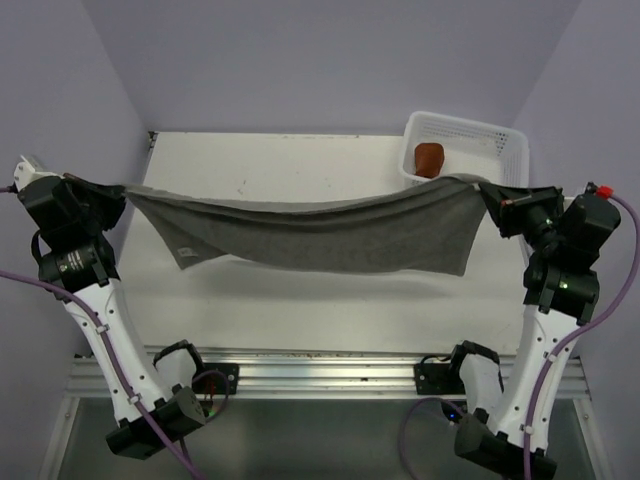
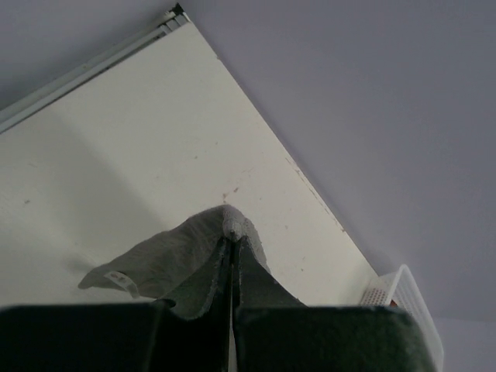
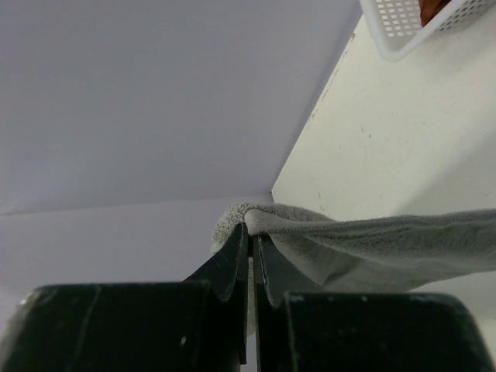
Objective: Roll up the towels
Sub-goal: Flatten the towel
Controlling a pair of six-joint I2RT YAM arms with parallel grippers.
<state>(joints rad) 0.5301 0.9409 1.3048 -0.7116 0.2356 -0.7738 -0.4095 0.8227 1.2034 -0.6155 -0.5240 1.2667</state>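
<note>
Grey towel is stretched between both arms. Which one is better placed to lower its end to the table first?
Left, probably. Both claws are shut on the grey towel, but the left claw has only tabletop near it, while the right claw sits close beside the basket.

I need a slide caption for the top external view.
The left gripper and right gripper hold the grey towel stretched over the table; the rust-brown towel lies in the white basket.
</note>
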